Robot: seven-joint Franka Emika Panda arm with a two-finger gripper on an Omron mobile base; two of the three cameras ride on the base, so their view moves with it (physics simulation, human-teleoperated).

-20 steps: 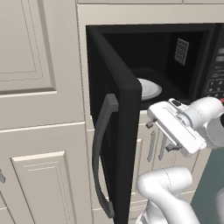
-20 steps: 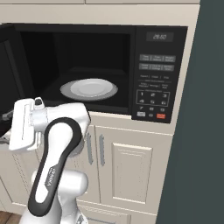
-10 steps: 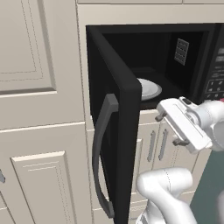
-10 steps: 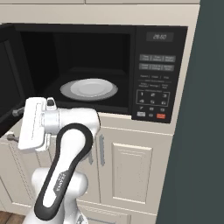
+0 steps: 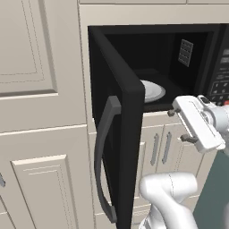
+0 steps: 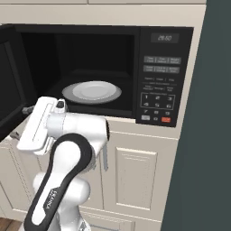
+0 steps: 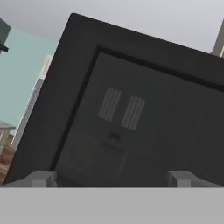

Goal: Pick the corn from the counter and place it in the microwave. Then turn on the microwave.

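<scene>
Door of the black built-in microwave stands open before the spread, empty two-finger gripper, so fetching corn probably comes next.

Flat, even rendered light; sharp frames, faint shadows, no glare.

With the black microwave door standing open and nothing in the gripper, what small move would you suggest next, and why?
Probably draw the open gripper back from the black microwave's open door and turn off to look for the corn. The jaws are empty, and the white plate inside has nothing on it, so the pick is not yet done.
</scene>
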